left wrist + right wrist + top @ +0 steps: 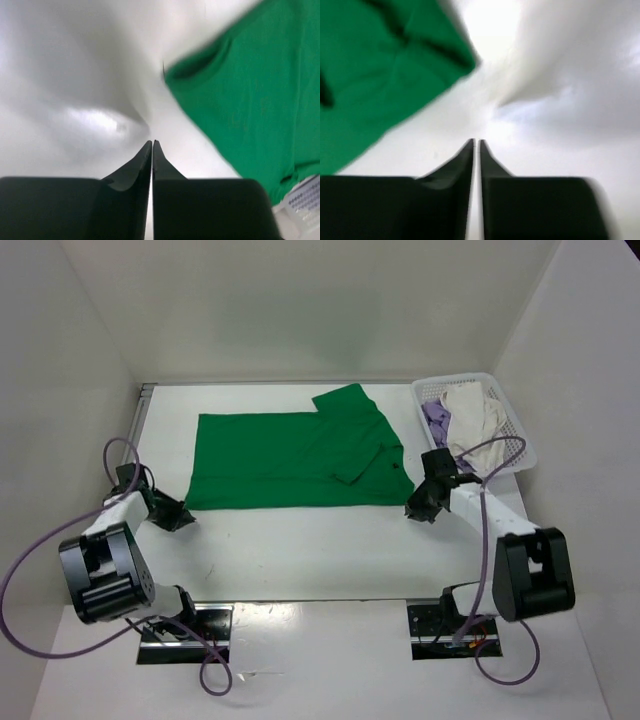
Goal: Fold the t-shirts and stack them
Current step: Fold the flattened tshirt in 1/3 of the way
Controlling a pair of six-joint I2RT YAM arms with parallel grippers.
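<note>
mesh basket (518,428), white t-shirt (472,416), lavender t-shirt (436,419) inside

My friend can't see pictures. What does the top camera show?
A green t-shirt lies spread on a white table. The left hand and right hand are shut beside its near corners; a basket holds a cream shirt and a purple shirt.

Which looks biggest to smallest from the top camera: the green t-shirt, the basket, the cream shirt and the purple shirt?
1. green t-shirt, spread flat
2. white mesh basket
3. cream shirt, bunched in the basket
4. lavender shirt, mostly hidden under the cream one, so only its visible part is ranked
</note>
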